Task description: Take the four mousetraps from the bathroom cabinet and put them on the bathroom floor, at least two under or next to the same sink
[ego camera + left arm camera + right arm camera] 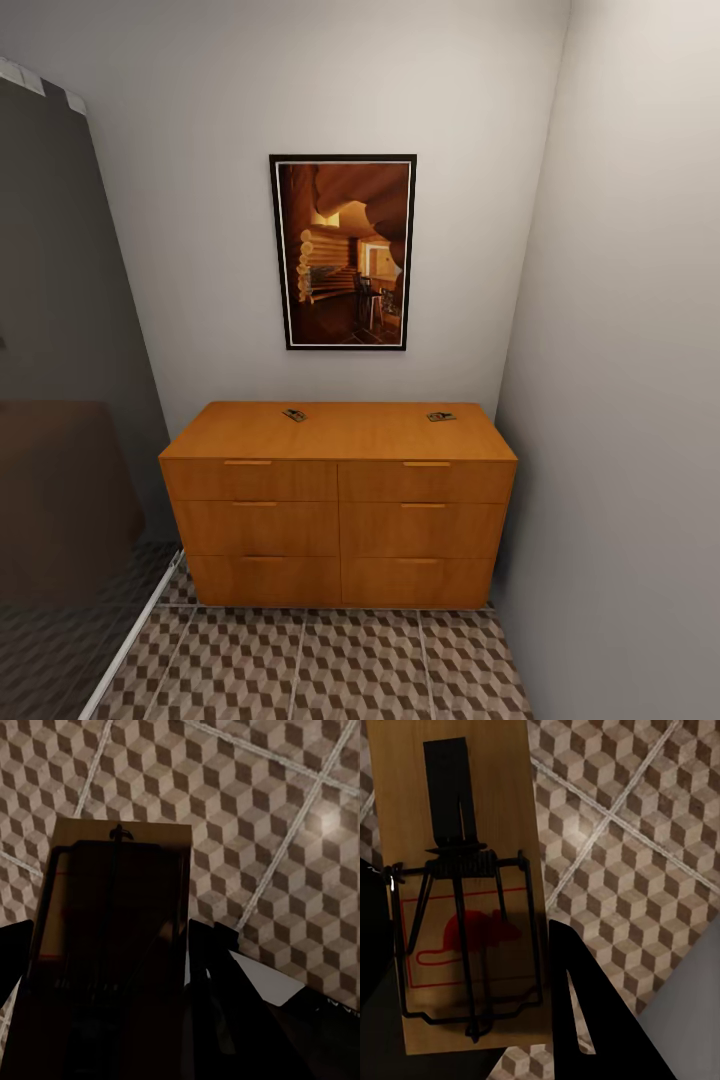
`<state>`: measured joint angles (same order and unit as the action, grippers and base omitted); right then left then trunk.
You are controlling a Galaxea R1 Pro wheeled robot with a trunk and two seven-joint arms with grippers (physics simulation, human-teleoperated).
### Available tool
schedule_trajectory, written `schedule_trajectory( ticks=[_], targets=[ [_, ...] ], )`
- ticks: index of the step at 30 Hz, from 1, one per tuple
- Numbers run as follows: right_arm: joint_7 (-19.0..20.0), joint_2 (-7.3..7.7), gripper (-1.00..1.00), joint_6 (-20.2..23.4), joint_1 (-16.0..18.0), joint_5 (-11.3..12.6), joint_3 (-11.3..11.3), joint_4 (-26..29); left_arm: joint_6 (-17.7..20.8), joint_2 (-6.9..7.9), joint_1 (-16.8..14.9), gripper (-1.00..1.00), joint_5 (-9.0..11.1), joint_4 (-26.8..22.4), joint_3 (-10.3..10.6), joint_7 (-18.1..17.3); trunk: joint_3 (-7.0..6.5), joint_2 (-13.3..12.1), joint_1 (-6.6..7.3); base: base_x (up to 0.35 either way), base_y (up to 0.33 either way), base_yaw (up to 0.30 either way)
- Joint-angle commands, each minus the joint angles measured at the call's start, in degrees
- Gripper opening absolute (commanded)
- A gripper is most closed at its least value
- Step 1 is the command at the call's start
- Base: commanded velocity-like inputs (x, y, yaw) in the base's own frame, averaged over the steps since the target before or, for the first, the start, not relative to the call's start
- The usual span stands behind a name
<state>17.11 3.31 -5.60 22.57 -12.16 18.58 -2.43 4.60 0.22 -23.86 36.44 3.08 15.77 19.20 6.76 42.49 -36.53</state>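
The cabinet [338,500] stands against the back wall [200,200], filling the niche between a glass panel [60,400] on the left and the side wall [630,400] on the right, its right end close to that wall. A framed picture [343,252] hangs on the back wall above the cabinet's middle. On the cabinet top, near the rear edge, lie two mousetraps well apart: one [294,414] left of centre, another [441,416] towards the right end. The bathroom floor [330,665] spreads in front of the cabinet. In the left wrist view a mousetrap [112,945] sits between the left gripper's fingers [217,1005] above the floor tiles; in the right wrist view another mousetrap [461,892] sits beside the right gripper's finger [585,1020], likewise above the tiles.
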Motion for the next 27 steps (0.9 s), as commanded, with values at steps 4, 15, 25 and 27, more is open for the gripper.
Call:
schedule_trajectory(
  ticks=[4, 15, 25, 27],
  targets=[
    [0.03, 0.02, -1.0, -0.46, 0.12, -0.4, -0.03, -0.21, 0.37, -0.26, 0.37, -1.0, 0.03, 0.0, 0.49, 0.13, 0.09, 0.08, -0.01, 0.0, 0.0, 0.0],
    [0.08, 0.07, -1.0, -0.4, -0.6, -0.45, -0.03, -0.27, 0.4, -0.43, 0.77, -1.0, 0.03, -0.02, 0.49, 0.13, 0.09, 0.08, -0.01, 0.0, 0.0, 0.0],
    [0.11, -0.26, -1.0, -0.43, -1.67, -0.37, -0.03, -0.26, 0.41, -0.48, 0.83, -1.0, 0.03, -0.01, 0.49, 0.13, -1.7, -3.93, 2.18, 0.0, 0.0, 0.0],
    [0.08, -0.27, -1.0, -0.51, -2.31, -0.34, -0.03, -0.27, 0.41, -0.48, 0.83, -1.0, 0.03, -0.02, 0.49, 0.13, -1.88, -4.33, 2.4, 0.0, 0.0, 0.0]
  ],
)
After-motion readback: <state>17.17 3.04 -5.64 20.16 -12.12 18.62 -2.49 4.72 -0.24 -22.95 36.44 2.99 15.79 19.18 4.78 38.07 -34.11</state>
